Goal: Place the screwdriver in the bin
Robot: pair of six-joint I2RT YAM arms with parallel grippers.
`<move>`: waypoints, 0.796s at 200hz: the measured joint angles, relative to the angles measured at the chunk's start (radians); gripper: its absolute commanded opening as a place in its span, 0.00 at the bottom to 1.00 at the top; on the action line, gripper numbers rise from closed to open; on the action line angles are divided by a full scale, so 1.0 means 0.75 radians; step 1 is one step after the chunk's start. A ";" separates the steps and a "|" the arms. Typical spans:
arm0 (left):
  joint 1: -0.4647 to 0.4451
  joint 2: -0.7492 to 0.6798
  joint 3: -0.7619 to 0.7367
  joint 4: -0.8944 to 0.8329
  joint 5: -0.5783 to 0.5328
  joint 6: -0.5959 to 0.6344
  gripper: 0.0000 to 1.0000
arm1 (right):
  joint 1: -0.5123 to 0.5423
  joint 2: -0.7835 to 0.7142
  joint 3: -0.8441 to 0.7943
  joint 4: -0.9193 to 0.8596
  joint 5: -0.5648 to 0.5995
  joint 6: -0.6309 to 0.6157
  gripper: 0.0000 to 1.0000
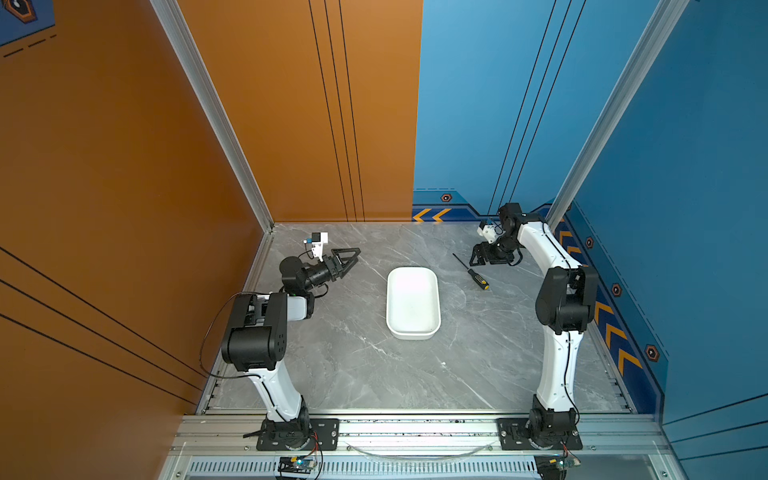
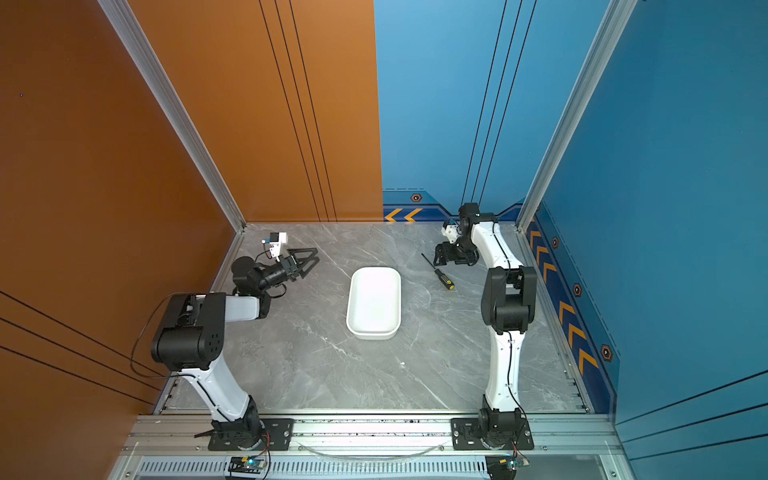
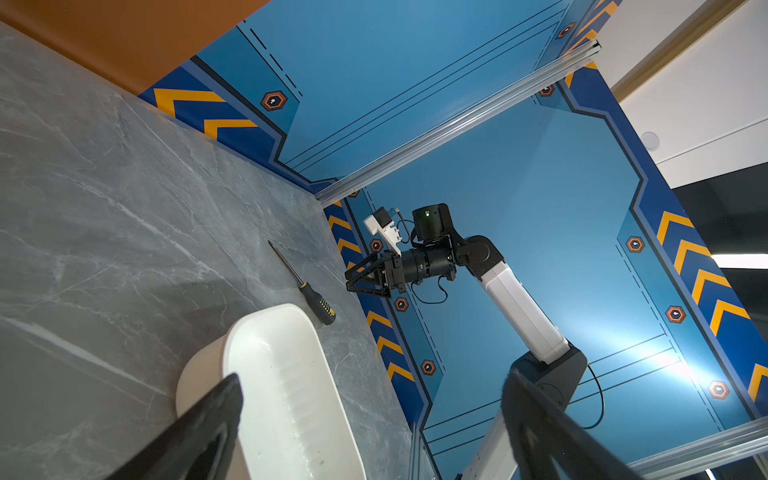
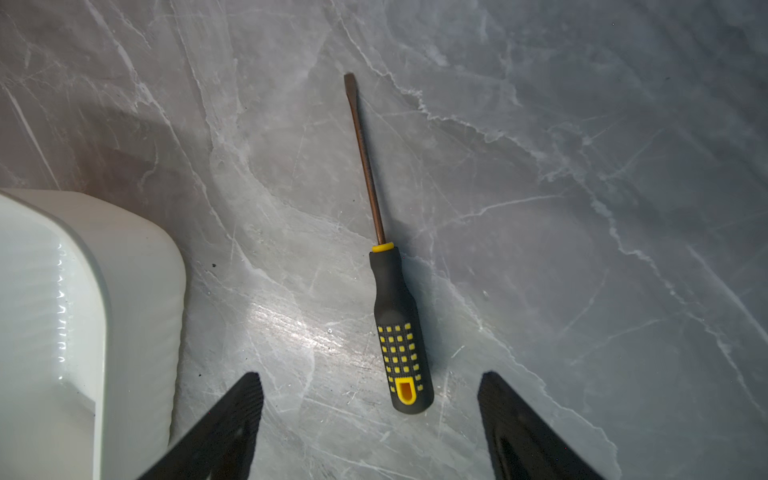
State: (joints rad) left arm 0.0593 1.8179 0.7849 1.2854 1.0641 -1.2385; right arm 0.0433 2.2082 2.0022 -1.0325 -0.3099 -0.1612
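Here's the reach-and-grasp step, and nothing has been picked up yet. In both top views the screwdriver [image 1: 471,272] lies flat on the grey marble table [image 1: 353,365], right of the bin [image 1: 388,307] and a little above its upper right corner. They sit near each other but don't touch. The shaft points to the upper left of the frame and the handle to the lower right.

The right gripper [image 4: 371,378] hovers over it with its fingers [image 4: 245,399] spread wide and empty. In the right wrist view the butt of the handle [image 4: 399,324] sits in the gap between them, touching neither and a bit off-centre. The tips are about a hand's width above the table.

The left gripper [image 1: 352,257], left of the bin, also stands wide open and holds nothing.

I'd say what's needed next is to drop down, centre on that thick handle and pinch it. Then comes a lift and a short carry to the left over the low wall. The bin is empty, so there's plenty of room.
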 measured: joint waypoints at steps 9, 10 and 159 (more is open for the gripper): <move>0.001 0.000 0.000 -0.008 0.000 0.005 0.98 | 0.004 0.004 0.000 0.001 0.022 0.000 0.80; 0.001 0.000 0.000 -0.010 0.000 0.007 0.98 | 0.005 0.005 0.000 0.001 0.025 -0.001 0.80; -0.006 -0.218 0.043 -0.983 -0.119 0.624 0.98 | 0.074 0.130 0.013 0.003 0.173 -0.010 0.74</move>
State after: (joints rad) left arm 0.0547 1.6547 0.8169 0.5480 0.9749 -0.7708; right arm 0.0990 2.3058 2.0117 -1.0306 -0.1799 -0.1688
